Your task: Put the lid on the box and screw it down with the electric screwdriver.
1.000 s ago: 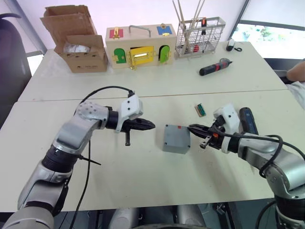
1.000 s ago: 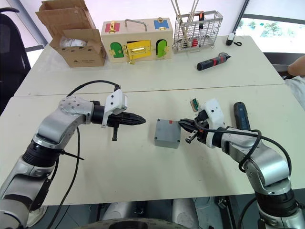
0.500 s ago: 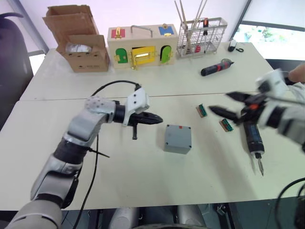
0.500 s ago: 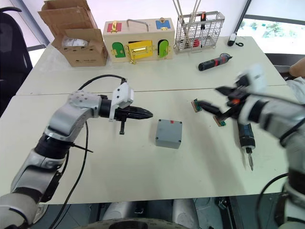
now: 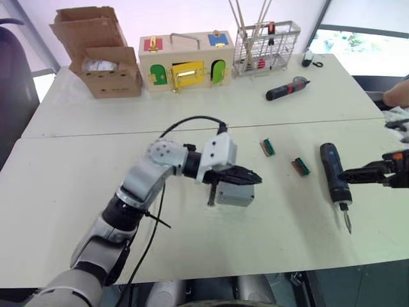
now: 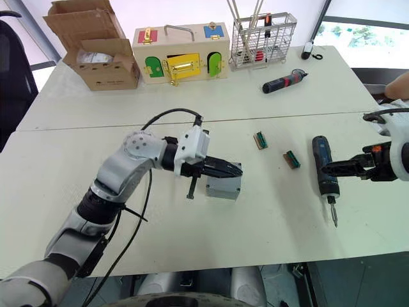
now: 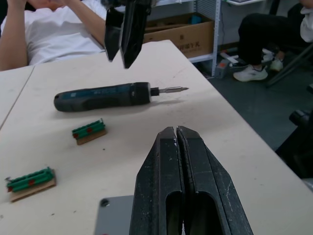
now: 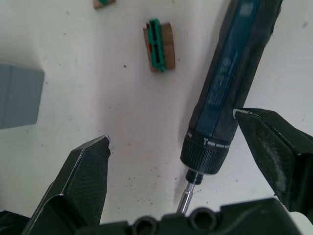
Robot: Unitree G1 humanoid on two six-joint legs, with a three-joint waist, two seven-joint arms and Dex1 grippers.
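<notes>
The small grey box [image 5: 235,196] sits mid-table with the grey lid [image 7: 108,216] lying on top; one corner screw hole shows in the left wrist view. My left gripper [image 5: 254,180] is shut with nothing in it, its tips hovering over the box's top; I cannot tell whether they touch. The dark blue electric screwdriver [image 5: 333,176] lies flat on the table to the right, bit pointing toward the near edge. My right gripper [image 8: 171,128] is open just above and beside the screwdriver [image 8: 234,83], which passes close to one finger [image 8: 266,147].
Two green terminal blocks [image 5: 268,147] [image 5: 301,166] lie between box and screwdriver. At the back stand a cardboard box [image 5: 105,61], a wooden box with coloured doors [image 5: 185,61], a wire basket [image 5: 265,41] and a red-and-black screwdriver [image 5: 287,89]. A person's hand [image 5: 397,94] is at the right edge.
My left gripper has moved right, from beside the box to over its top. My right gripper has opened and pulled away from the box to the screwdriver.
</notes>
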